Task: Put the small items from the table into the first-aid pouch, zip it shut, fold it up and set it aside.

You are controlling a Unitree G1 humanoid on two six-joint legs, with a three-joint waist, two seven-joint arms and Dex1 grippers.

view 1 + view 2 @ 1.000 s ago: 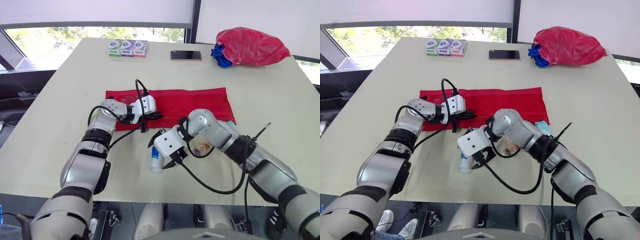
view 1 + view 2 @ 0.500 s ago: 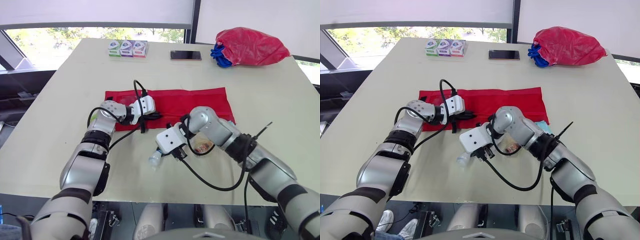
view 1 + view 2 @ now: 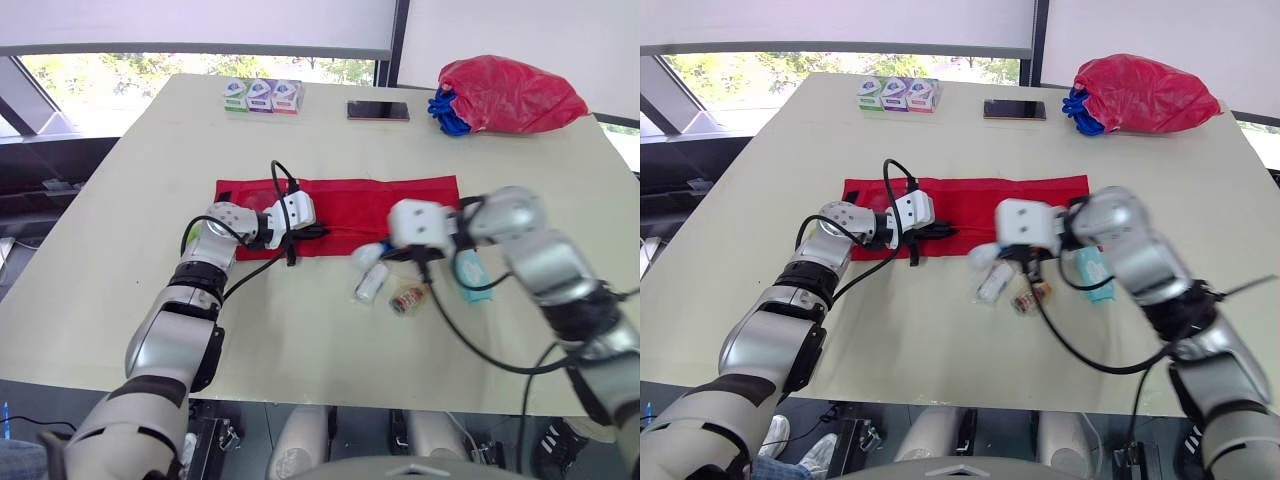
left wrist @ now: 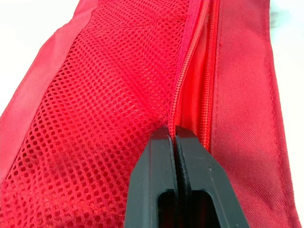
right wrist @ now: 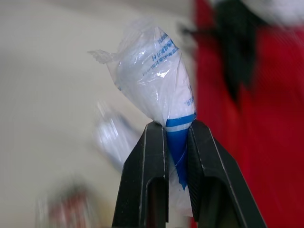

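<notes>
Two grippers, both clamped on something. Left gripper [image 4: 173, 133]: fingers pressed fully together on the zipper edge of the red pouch [image 3: 360, 200], pinching the fabric where the mesh panel meets the zip. That grip sits on the pouch's zip line, toward its left end.

Pouch lies flat and unfolded across the middle of the table [image 3: 120, 280], zip line parted.

Right gripper [image 5: 175, 126]: fingers closed partway on a white packet [image 5: 159, 80] in clear plastic with a blue band, gripped at the band with the twisted end sticking out past the tips. It is held at the pouch's near edge, right of centre. Can't tell how high above the table.

Just nearer than that gripper is a pale tube [image 3: 372, 285]; it's separate from the held packet. Beside it lie a round packet [image 3: 408, 298] and a teal packet [image 3: 470, 272], both outside the pouch.

Far edge: three small boxes [image 3: 262, 95], phone [image 3: 378, 110], red bag [image 3: 510, 92].
</notes>
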